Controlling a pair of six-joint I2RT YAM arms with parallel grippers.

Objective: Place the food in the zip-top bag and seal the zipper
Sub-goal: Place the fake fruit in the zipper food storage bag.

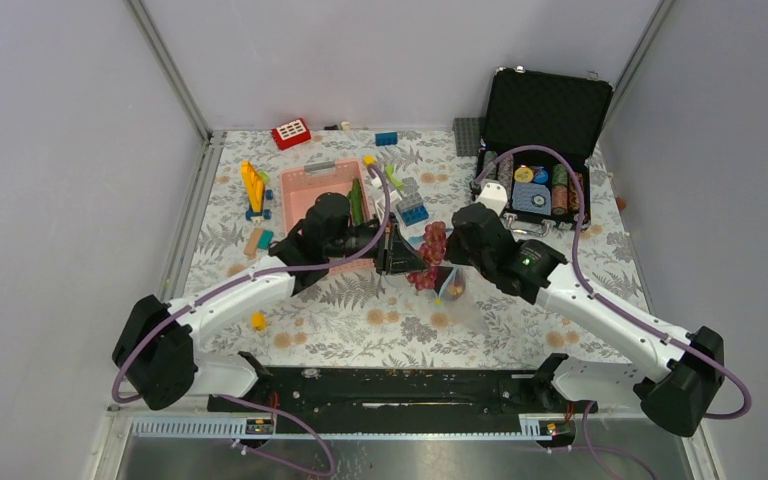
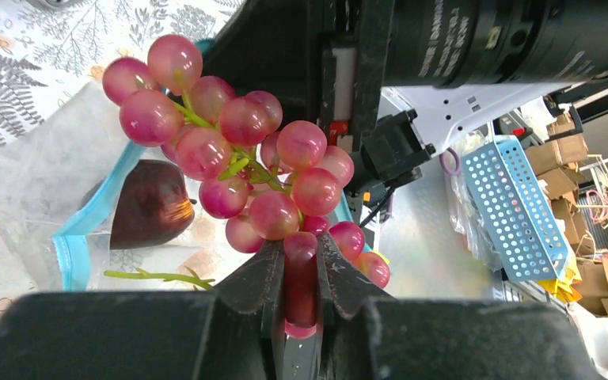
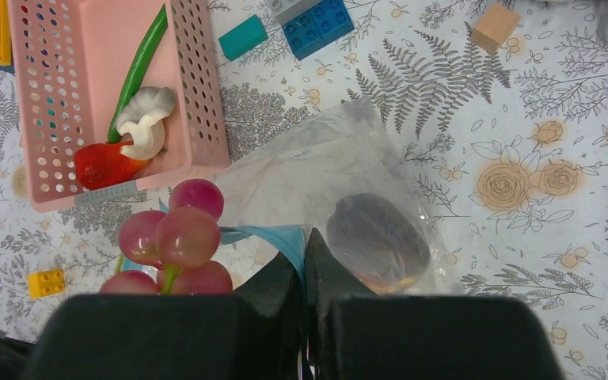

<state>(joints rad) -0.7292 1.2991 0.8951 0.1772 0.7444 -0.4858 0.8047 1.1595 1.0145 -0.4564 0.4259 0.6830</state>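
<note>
Black arm bases line the bottom of the overhead view, and both arms reach to the middle of the bench. There the left gripper carries the grape bunch just above the zip-top bag, while the right gripper lifts the bag's mouth. A pink basket sits behind them. The clear bag is hard to make out against the patterned cloth.

From the left wrist, the left fingers are closed narrowly on one lower grape, and the bunch points toward the bag. The light-blue zipper curves below it, with the maroon fruit already inside. The right arm's dark body hides the far side of the mouth.

From the right wrist, the right fingers are pinched together on the zipper edge, holding it up. Grapes hang just beside them. The basket holds a green pod, a white piece and a red piece.

To do this step well, the bunch probably needs to go fully past the blue edge before the fingers let go, since stray grapes could catch on the rim. How wide the mouth gapes cannot be told.
</note>
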